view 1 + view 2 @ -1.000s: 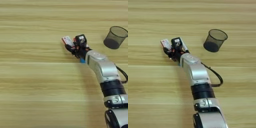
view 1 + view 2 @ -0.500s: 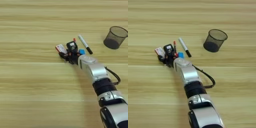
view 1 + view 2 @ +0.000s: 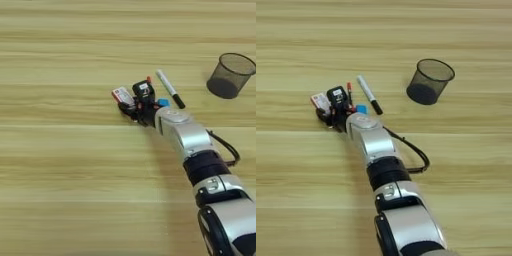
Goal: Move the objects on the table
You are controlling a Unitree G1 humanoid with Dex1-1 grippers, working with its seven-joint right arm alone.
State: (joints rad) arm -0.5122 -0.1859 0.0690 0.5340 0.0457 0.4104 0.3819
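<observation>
My right gripper [image 3: 135,102] reaches in from the lower right on its silver forearm and is starting to open around the red-and-white card box [image 3: 121,95], which sticks out to the left between the black fingers, low over the table [image 3: 60,150]. Right behind the gripper lie the thin red pen [image 3: 349,90], mostly hidden in the left eye view, and the small blue block [image 3: 163,103] beside the wrist. The white marker [image 3: 167,87] with a black cap lies slanted just right of them.
A black mesh cup [image 3: 429,81] stands upright at the right, well apart from the arm. A black cable [image 3: 413,152] loops off the forearm on its right side.
Over the last second the gripper lowered the card box, uncovering the marker, pen and blue block. In the last half second it has hardly moved.
</observation>
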